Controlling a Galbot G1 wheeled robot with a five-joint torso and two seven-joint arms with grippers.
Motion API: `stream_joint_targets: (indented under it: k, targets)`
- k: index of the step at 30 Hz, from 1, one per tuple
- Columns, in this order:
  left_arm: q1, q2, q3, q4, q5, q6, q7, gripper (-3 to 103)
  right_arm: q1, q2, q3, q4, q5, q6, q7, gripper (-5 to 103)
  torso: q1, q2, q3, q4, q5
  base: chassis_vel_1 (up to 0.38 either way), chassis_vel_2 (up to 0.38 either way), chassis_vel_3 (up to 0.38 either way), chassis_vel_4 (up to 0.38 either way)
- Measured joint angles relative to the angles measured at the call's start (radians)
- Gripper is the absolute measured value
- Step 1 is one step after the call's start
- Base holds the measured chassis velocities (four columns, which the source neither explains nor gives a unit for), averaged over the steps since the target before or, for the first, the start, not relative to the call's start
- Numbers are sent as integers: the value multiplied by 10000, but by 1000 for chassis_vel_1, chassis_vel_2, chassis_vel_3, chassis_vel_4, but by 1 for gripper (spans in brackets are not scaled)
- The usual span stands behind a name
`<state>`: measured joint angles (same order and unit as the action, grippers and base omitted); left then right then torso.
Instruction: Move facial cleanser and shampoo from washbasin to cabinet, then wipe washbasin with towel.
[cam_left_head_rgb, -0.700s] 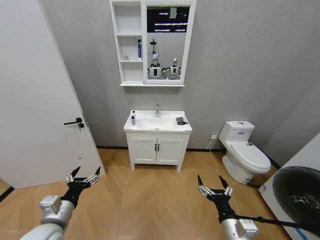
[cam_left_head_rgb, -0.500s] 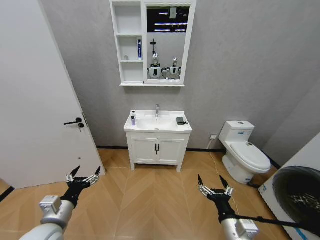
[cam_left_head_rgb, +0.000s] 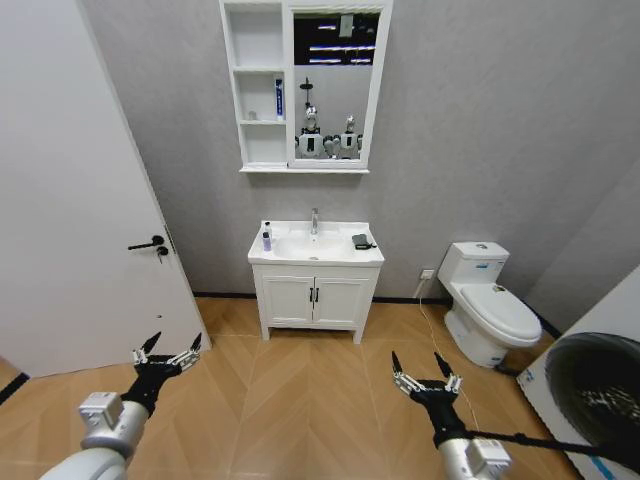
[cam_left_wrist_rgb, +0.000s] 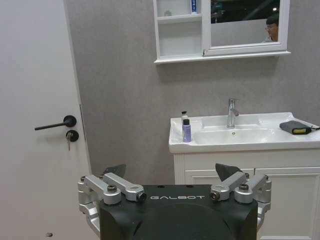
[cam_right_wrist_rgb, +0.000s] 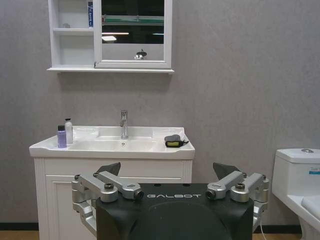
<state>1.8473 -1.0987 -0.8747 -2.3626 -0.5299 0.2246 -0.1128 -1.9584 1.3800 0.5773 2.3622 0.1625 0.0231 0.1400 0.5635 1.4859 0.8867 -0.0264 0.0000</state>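
Both pincers hang released and empty, fingers spread: the left gripper low on the robot's left and the right gripper low on its right, each well short of the work and holding nothing.

Across the floor, the washbasin sits on a low white vanity with two doors. Two small bottles stand at the basin's left rear corner: a purple bottle and, just behind it, a white bottle, presumably the cleanser and shampoo, though which is which cannot be told. The towel, dark and folded, lies on the rim at the right of the chrome tap. Above, the cabinet hangs on the wall, its open shelves on the left of the mirror, with a blue tube already on the middle shelf.

The step in hand looks like the approach. To do it well, the base should close in squarely on the vanity and stop near enough for the left arm to reach both the bottles and the shelves overhead.

Herringbone wood flooring runs up to a grey wall. A white door with a black handle stands on the left, a toilet on the right.
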Motion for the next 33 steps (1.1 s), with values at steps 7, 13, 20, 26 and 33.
stream_joint_targets:
  k: [7,13,20,26,33]
  targets:
    - [-182,-11,3,26,-60,-2,32,98,-8,7,-73,-116,-7,-13,-99,100,0,0,0,0,1,0,0,0,0]
    - [-136,43,181,84,66,-2,23,98,-62,-49,83,-94,39,97,-111,100,-2,1,0,0,-1,-15,10,18,-12]
    - [-68,51,152,102,96,-2,11,98,-23,51,-86,-86,19,139,-154,100,-1,1,1,1,1,-108,111,118,-115]
    - [-31,-14,124,116,140,-23,9,98,-81,65,-179,-39,-27,189,-186,100,-1,1,0,-1,0,-204,199,225,-227]
    - [-51,-71,179,153,168,-50,13,98,-126,57,-166,16,-89,200,-191,100,2,0,1,1,-3,-276,259,281,-269]
